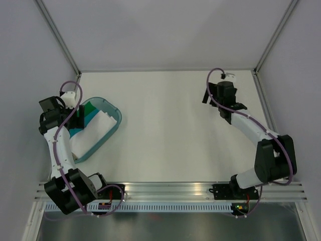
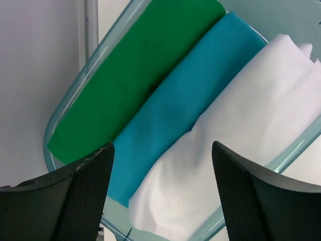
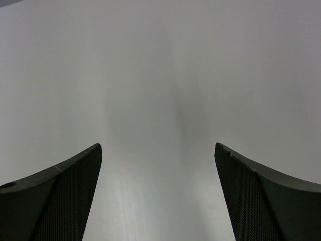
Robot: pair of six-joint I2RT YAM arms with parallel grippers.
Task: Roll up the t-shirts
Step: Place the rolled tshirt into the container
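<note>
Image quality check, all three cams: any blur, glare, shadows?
Top external: even light, sharp, no glare on the table. Left wrist: green roll and turquoise roll crisp; white t-shirt nearly blown out, folds faint. Right wrist: featureless table, faint grey shadow streak down the middle.

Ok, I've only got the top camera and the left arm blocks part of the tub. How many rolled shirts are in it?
Observer: Three show in the left wrist view: a green roll, a turquoise roll and a white roll, side by side in the tub.
Operator: Is the left claw gripping any of them?
Observer: No. The left claw is over the rolls, its fingers apart with nothing between them.
Operator: And the right claw?
Observer: The right claw is open over bare table, holding nothing.
</note>
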